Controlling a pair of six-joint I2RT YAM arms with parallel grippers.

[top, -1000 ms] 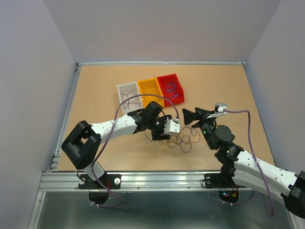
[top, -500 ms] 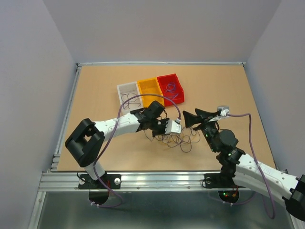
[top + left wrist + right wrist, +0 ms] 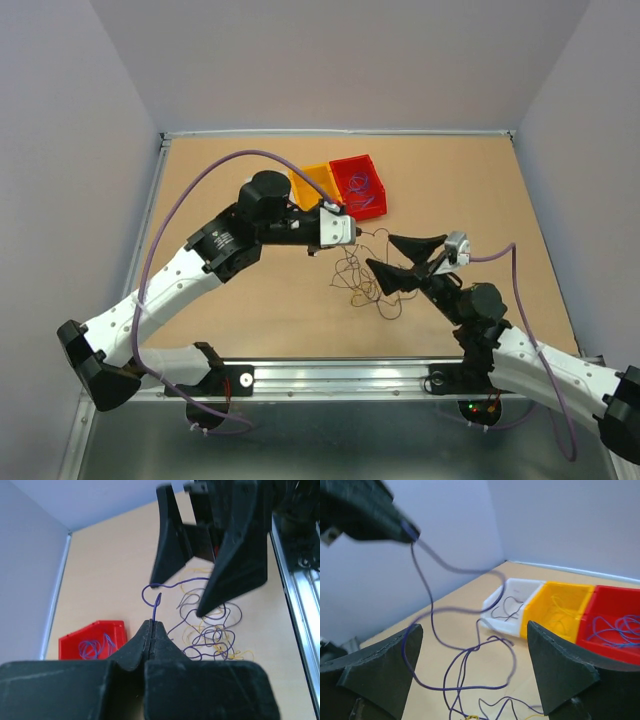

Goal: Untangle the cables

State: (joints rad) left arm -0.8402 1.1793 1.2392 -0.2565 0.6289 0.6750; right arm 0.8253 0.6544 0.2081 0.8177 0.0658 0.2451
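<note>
The cables (image 3: 375, 285) lie as a loose bunch of thin purple, yellow and dark loops on the table between the arms. My left gripper (image 3: 352, 230) is raised near the bins, shut on one purple cable (image 3: 155, 604) that rises from the bunch (image 3: 215, 630) to its tips (image 3: 151, 622). My right gripper (image 3: 380, 252) hovers open over the bunch's right side. In the right wrist view the lifted purple cable (image 3: 427, 610) hangs in loops between the right gripper's (image 3: 472, 630) spread fingers, and the left gripper (image 3: 407, 530) shows at the upper left.
A yellow bin (image 3: 312, 178) and a red bin (image 3: 352, 160) with purple wires stand behind the left gripper. The right wrist view also shows a white bin (image 3: 517, 581) with dark wires beside the yellow (image 3: 570, 586) and red (image 3: 620, 591) ones. Grey walls enclose the table.
My left gripper shut on a purple cable at the bunch, then rose and drew back toward the bins, pulling it up. My right gripper opened wider and stayed at about the same height.
</note>
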